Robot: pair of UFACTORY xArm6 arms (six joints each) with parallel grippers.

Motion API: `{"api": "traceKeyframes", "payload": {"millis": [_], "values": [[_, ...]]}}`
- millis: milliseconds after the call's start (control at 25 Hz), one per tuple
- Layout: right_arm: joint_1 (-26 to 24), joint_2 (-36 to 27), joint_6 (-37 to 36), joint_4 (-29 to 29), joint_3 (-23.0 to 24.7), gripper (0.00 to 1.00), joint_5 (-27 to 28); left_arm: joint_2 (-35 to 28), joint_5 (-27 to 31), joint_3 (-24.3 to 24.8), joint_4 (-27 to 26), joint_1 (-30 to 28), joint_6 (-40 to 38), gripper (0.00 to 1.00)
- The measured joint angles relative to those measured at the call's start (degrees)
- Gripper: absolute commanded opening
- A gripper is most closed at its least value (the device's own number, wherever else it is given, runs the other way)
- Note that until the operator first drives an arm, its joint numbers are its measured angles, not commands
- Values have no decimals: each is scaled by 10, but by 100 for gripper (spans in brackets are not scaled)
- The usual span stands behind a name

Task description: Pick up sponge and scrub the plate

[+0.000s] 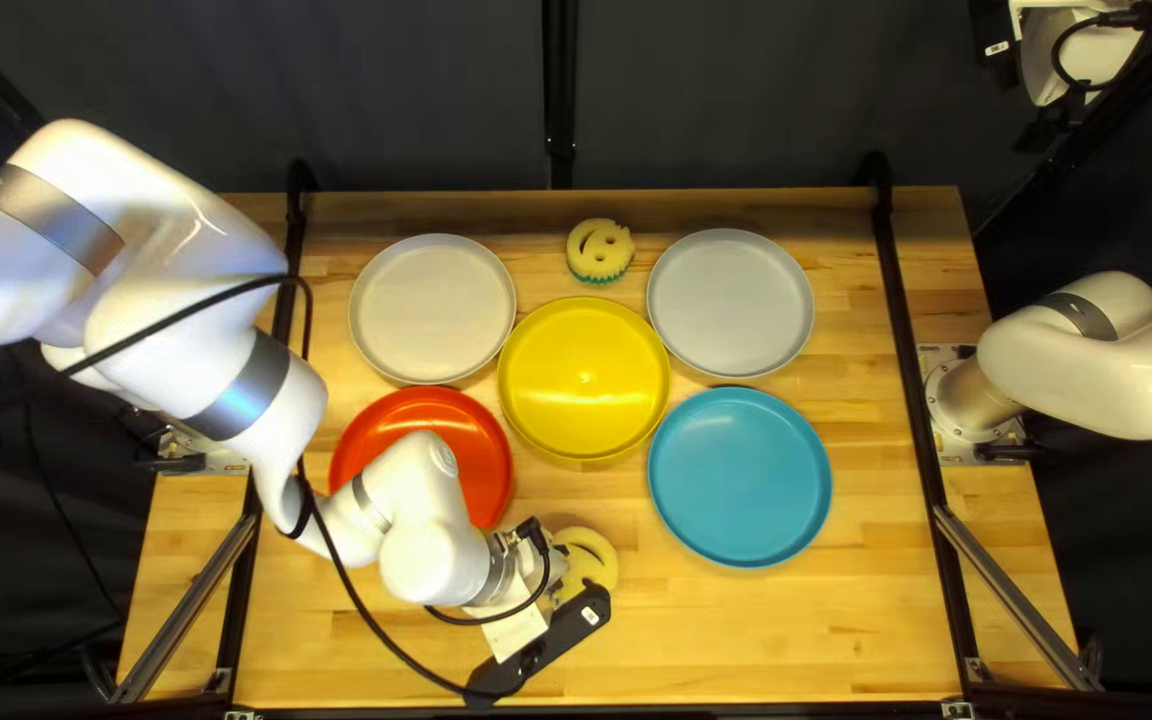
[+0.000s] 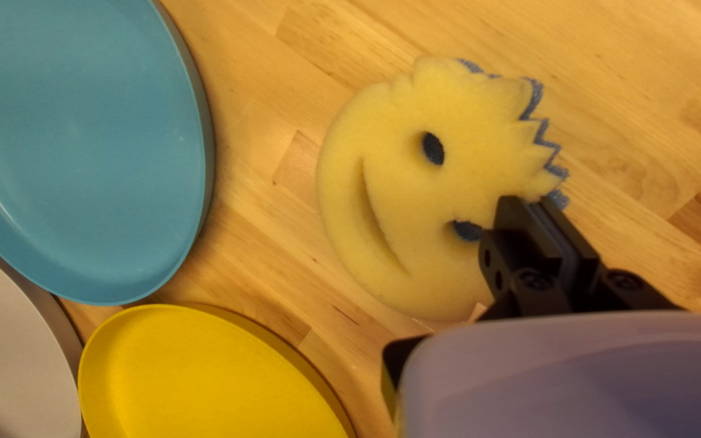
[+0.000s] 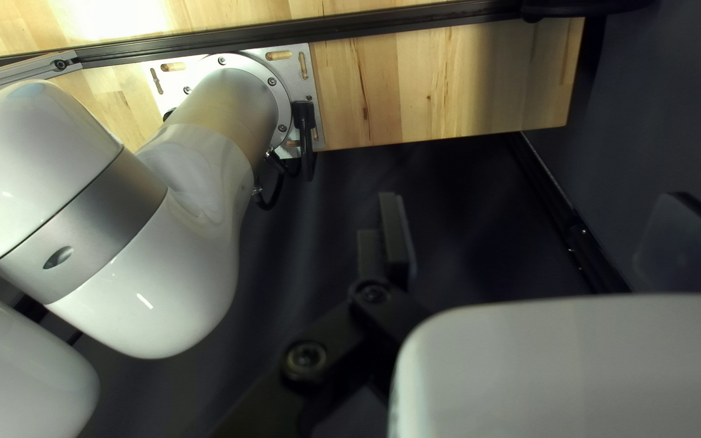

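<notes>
Nearest me, in the stretch of desk [image 1: 736, 640] between the yellow plate [image 1: 584, 380] and the near edge, a smiling yellow sponge [image 2: 399, 186] is held up off the wood. The left end effector [image 2: 529, 203] hangs over its spiky rim beside one eye, its two fingers drawn together with the rim pinched between them. They already hold the foam, so I'd want them kept shut. Even then they sit off the sponge's middle; a shallow bite on that jagged rim could tear or slip once scrubbing drags at it.

Farther in, the left arm [image 1: 163, 334] reaches across the red plate [image 1: 390, 414]. A low swing could knock that rim, or the slack cable [image 1: 179, 322] might snag. The blue plate [image 1: 740, 476] sits to the right, and nobody says which plate is meant, so the wrong one could get scrubbed. Any of them might skate under one-sided pressure.

Towards the far edge, a second sponge [image 1: 599, 251] lies between the white plate [image 1: 432, 307] and the grey plate [image 1: 732, 303]; going for it would mean reaching over the dishes. Out past the far right corner, the right end effector [image 3: 533, 199] is raised, its fingers spread wide and empty, so it's no help steadying a plate from there.
</notes>
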Motion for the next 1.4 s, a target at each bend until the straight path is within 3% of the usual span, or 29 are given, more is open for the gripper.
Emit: {"api": "traceKeyframes", "payload": {"millis": [240, 520, 1400], "values": [[0, 0, 0, 0, 0, 100, 0, -67, 41, 54, -55, -1, 27, 0], [0, 0, 0, 0, 0, 100, 0, -133, 91, 100, -79, -9, 14, 0], [0, 0, 0, 0, 0, 100, 0, -253, 113, 227, -134, 15, 15, 0]]}}
